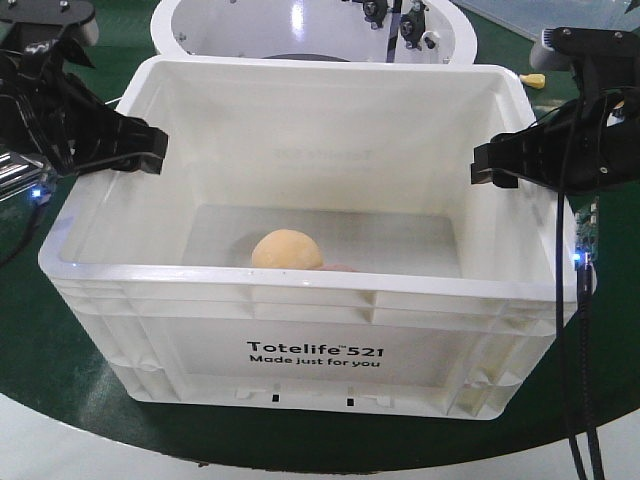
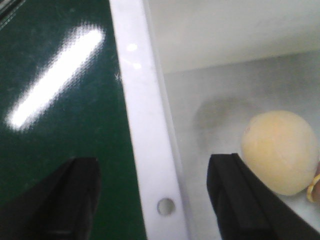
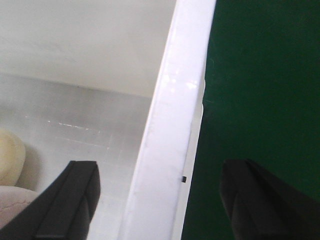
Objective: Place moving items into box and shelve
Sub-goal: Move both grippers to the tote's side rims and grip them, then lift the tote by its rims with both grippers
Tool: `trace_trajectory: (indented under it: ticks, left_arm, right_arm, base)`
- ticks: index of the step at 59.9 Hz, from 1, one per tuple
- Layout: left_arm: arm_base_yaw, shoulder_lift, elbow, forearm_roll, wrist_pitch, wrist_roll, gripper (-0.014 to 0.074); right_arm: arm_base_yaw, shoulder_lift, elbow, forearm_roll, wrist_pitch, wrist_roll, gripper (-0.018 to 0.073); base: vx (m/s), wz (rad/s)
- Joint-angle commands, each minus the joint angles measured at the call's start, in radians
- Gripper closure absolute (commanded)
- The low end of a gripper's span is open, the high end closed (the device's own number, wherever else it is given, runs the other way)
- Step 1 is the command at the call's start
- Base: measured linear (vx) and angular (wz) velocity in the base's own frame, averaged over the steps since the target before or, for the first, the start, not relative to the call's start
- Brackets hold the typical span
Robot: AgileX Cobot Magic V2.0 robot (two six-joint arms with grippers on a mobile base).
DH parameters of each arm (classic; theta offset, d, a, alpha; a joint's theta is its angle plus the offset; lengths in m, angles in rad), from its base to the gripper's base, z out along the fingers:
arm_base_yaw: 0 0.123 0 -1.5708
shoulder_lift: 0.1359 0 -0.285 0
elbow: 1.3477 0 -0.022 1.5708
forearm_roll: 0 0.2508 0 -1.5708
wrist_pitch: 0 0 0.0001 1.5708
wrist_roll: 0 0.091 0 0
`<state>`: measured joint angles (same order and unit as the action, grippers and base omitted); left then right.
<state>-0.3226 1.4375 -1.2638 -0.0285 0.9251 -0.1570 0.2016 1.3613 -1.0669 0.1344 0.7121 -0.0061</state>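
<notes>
Left gripper [image 2: 152,162] and right gripper [image 3: 161,165], jaws parted astride crate [image 1: 120,340] rims, yellow-orange lump [image 1: 287,250], pinkish lump [image 3: 15,207] inside

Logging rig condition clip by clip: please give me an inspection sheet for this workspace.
Surface: glossy green table.
Job's things: white crate upright on the table; yellow lump and pink lump close together on its floor.
Clutter: small yellow object beyond the crate, unidentifiable.
Grippers: left gripper open, straddling the crate's left rim; right gripper open, straddling the right rim.
Cables: black cable hangs by the right arm.
Surroundings: white round tub behind the crate.
</notes>
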Motion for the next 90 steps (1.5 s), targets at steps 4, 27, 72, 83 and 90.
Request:
trace_trajectory:
  ticks: [4,27,72,83,90]
  left_arm:
    - [-0.001,-0.004,-0.028,-0.02,-0.036,-0.01,0.0151]
    - [-0.001,0.004,-0.031,-0.059,-0.058,-0.008,0.0557]
    - [-0.019,-0.045,-0.031,-0.086,-0.377,0.081,0.0604]
    - [-0.019,-0.091,-0.031,-0.099,-0.408,0.078,0.0604]
    - [-0.019,-0.112,-0.031,-0.13,-0.358,0.08,0.0604]
  right_arm:
    - [-0.004,-0.016,-0.027,0.027,-0.011,-0.009,0.008]
    - [-0.004,-0.016,-0.027,0.083,0.092,0.006,0.0575]
    - [-0.003,-0.037,-0.029,0.076,-0.255,-0.093,0.0565]
    - [-0.003,-0.089,-0.029,0.076,-0.299,-0.093,0.0565]
    - [-0.003,-0.122,-0.032,0.081,-0.297,-0.083,0.0565]
  base:
    - [0.0,0.0]
    - [0.0,0.0]
    - [0.0,0.0]
    - [0.0,0.0]
    - [0.0,0.0]
